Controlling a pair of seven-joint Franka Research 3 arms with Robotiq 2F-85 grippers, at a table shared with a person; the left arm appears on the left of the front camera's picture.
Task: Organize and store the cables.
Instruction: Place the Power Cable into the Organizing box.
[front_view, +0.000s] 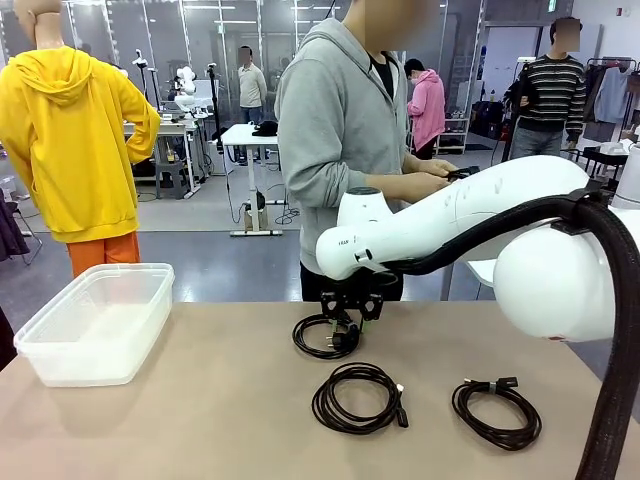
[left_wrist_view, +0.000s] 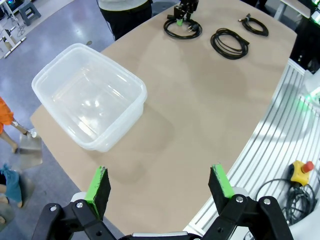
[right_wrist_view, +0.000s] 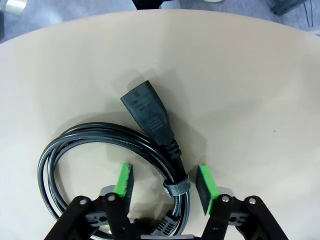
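Note:
Three cables lie as black coils on the tan table (front_view: 200, 420): a far coil (front_view: 320, 338), a middle coil (front_view: 357, 397) and a right coil (front_view: 497, 412). My right gripper (front_view: 352, 308) is lowered onto the far coil. In the right wrist view its gripper (right_wrist_view: 164, 182) straddles the strapped part of that cable (right_wrist_view: 100, 145), just below the plug (right_wrist_view: 147, 110). A small gap shows at each green pad, so nothing is clamped. My left gripper (left_wrist_view: 160, 185) hangs open above the table's left end, near the clear plastic box (left_wrist_view: 90, 97). The coils (left_wrist_view: 229, 42) lie far from it.
The empty clear box (front_view: 100, 320) stands at the table's left end. A person in a grey hoodie (front_view: 340, 130) stands at the far edge, holding something black in both hands (front_view: 440, 175). My right arm's white links and black hose (front_view: 600, 330) cover the right side.

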